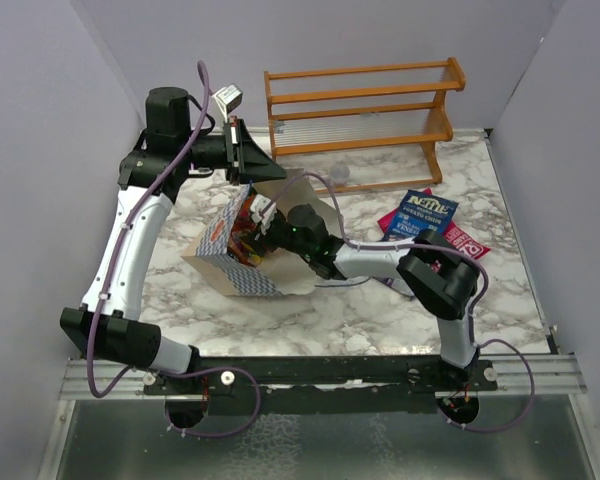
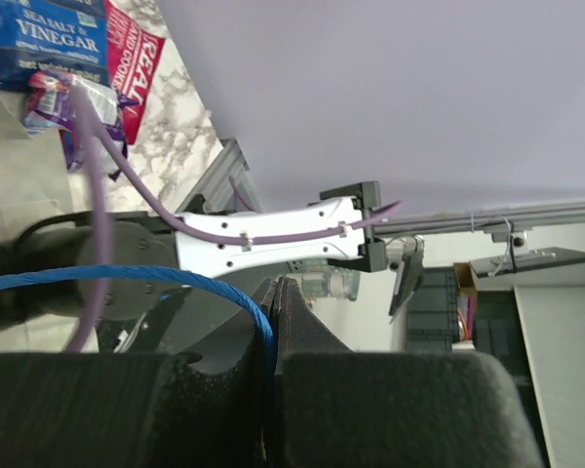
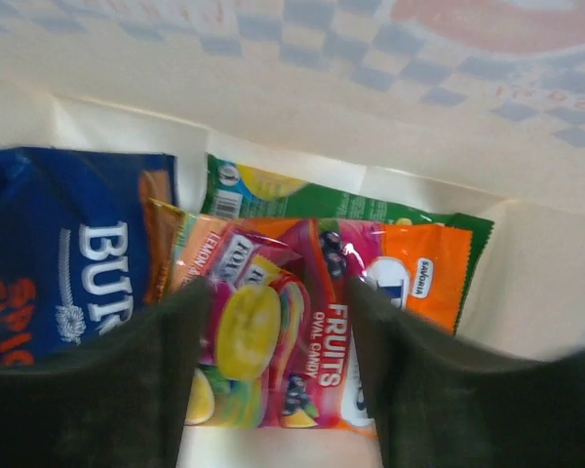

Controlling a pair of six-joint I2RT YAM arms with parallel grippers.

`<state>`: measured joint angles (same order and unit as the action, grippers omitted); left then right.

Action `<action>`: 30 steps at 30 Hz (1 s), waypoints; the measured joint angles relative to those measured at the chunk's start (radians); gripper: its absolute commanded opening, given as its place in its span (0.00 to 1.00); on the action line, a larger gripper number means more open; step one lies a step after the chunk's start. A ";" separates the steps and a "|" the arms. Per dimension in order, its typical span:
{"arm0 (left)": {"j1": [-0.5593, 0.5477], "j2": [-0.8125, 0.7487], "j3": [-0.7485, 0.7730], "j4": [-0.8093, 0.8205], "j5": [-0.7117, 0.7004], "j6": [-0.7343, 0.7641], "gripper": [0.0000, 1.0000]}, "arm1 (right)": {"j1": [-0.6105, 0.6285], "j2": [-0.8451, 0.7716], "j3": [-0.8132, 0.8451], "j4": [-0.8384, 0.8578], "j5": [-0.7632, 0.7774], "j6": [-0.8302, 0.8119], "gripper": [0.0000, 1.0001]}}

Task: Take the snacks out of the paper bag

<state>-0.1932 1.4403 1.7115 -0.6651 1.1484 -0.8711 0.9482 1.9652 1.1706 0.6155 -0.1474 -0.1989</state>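
Note:
The paper bag [image 1: 248, 268] lies on its side, mouth toward the right arm. My left gripper [image 1: 246, 158] is shut on the bag's blue cord handle [image 2: 175, 278] and holds it up; its jaws [image 2: 276, 292] are pressed together. My right gripper [image 1: 264, 226] reaches into the bag, open [image 3: 273, 331], its fingers either side of a pink-orange fruit candy packet [image 3: 283, 341]. Beside it inside lie a dark blue packet [image 3: 58, 273] and a green packet [image 3: 351, 203]. Out on the table lie a dark blue packet [image 1: 420, 215], a red packet [image 1: 464, 240] and a purple packet [image 2: 63, 97].
An orange-brown wooden rack [image 1: 365, 110] stands at the back of the marble table [image 1: 340, 320]. Purple cables loop from both arms over the bag area. Grey walls close in the left, right and back sides.

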 measured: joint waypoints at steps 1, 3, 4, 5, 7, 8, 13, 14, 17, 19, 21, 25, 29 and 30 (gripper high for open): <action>-0.005 -0.008 -0.014 0.019 0.008 -0.019 0.00 | 0.000 0.010 0.008 -0.007 0.008 -0.006 0.84; -0.018 -0.018 -0.036 0.056 0.018 -0.051 0.00 | 0.000 0.030 0.019 -0.021 0.035 -0.011 0.94; -0.026 -0.020 -0.040 0.072 0.021 -0.064 0.00 | 0.000 0.037 0.020 -0.024 0.047 -0.015 0.96; -0.035 -0.020 -0.040 0.087 0.023 -0.077 0.00 | 0.000 0.045 0.020 -0.030 0.058 -0.016 0.97; -0.052 -0.021 -0.040 0.112 0.023 -0.093 0.00 | 0.000 0.056 0.020 -0.034 0.069 -0.018 0.99; -0.063 -0.022 -0.040 0.123 0.023 -0.102 0.00 | 0.000 0.061 0.020 -0.034 0.070 -0.018 0.99; -0.110 -0.023 -0.060 0.163 0.022 -0.130 0.00 | 0.000 0.091 0.034 -0.034 0.070 -0.025 1.00; -0.117 -0.023 -0.063 0.165 0.021 -0.134 0.00 | 0.000 0.104 0.047 -0.034 0.070 -0.026 0.98; -0.125 -0.023 -0.067 0.169 0.021 -0.145 0.00 | 0.000 0.139 0.094 -0.040 0.069 -0.032 0.79; -0.125 -0.023 -0.067 0.169 0.018 -0.149 0.00 | 0.000 0.165 0.132 -0.048 0.070 -0.037 0.60; -0.125 -0.023 -0.067 0.168 0.016 -0.151 0.00 | 0.002 0.176 0.156 -0.059 0.071 -0.045 0.35; -0.125 -0.023 -0.067 0.167 0.008 -0.151 0.00 | 0.004 0.174 0.156 -0.071 0.072 -0.060 0.03; -0.125 -0.023 -0.067 0.151 -0.012 -0.140 0.00 | 0.004 0.168 0.156 -0.088 0.072 -0.069 0.01; -0.125 -0.023 -0.066 0.142 -0.017 -0.132 0.00 | 0.004 0.167 0.156 -0.093 0.072 -0.069 0.01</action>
<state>-0.3183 1.4174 1.6455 -0.5236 1.1316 -1.0035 0.9520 2.1319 1.3266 0.5228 -0.0753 -0.2684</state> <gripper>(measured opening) 0.014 0.018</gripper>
